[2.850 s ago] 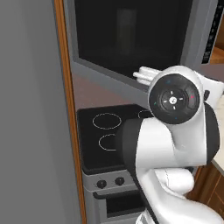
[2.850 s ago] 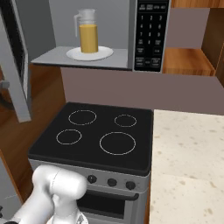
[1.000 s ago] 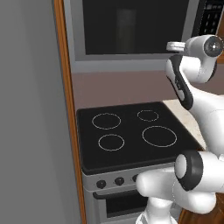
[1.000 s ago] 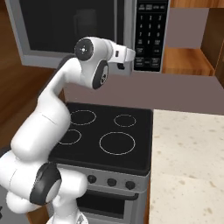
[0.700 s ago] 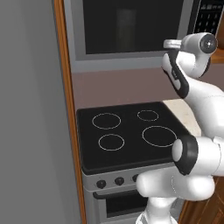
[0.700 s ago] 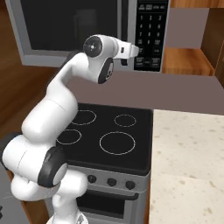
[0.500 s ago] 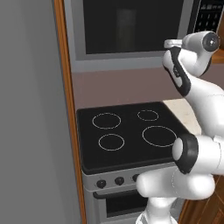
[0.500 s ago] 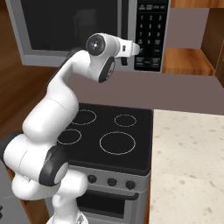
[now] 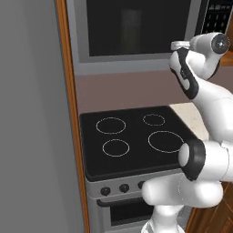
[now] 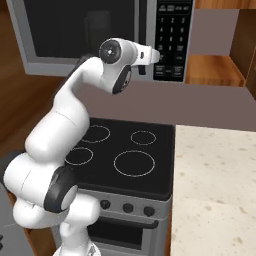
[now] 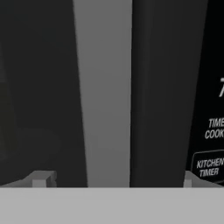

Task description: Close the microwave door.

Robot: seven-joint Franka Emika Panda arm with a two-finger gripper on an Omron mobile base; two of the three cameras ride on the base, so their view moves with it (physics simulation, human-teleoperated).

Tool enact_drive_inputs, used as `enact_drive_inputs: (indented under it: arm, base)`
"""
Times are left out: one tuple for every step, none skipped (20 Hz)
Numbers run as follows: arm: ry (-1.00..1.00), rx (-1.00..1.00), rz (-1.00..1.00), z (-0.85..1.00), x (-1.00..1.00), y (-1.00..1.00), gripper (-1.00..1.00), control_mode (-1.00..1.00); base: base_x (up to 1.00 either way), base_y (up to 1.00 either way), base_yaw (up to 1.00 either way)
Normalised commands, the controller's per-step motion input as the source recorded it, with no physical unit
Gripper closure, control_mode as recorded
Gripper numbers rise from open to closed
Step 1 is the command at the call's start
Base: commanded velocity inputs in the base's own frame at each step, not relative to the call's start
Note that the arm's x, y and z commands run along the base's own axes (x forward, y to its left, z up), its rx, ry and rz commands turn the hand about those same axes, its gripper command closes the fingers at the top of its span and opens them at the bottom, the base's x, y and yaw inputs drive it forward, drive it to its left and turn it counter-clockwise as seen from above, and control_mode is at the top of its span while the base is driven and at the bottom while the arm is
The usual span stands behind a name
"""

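Note:
The microwave door (image 9: 136, 27) (image 10: 75, 30) lies flush against the front of the microwave, its black glass window dark. Its long black bar handle (image 10: 142, 20) (image 11: 157, 87) runs beside the black keypad strip (image 10: 172, 35) (image 9: 218, 18) (image 11: 210, 127). My gripper (image 10: 156, 56) (image 9: 175, 44) (image 11: 114, 181) is raised to the door's handle side and points straight at its grey frame (image 11: 103, 87). The gripper is open, the fingertips (image 11: 41, 179) set wide apart with nothing between them. I cannot tell whether they touch the door.
Below the microwave a black four-ring cooktop (image 9: 136, 136) (image 10: 125, 150) sits over the grey oven front with knobs (image 10: 127, 207). A speckled stone counter (image 10: 215, 190) lies to the right, a wooden post (image 9: 68, 113) and a tall grey panel (image 9: 27, 136) to the left.
About three seconds ago the door stood open, showing a jug on a plate. It is shut now. Over the last second the hand has hardly moved.

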Motion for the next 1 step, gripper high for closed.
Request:
enact_drive_inputs:
  arm:
    - [0.00, 0.00, 0.00, 0.00, 0.00, 0.00, -1.00, -1.00]
  base:
    - [0.00, 0.00, 0.00]
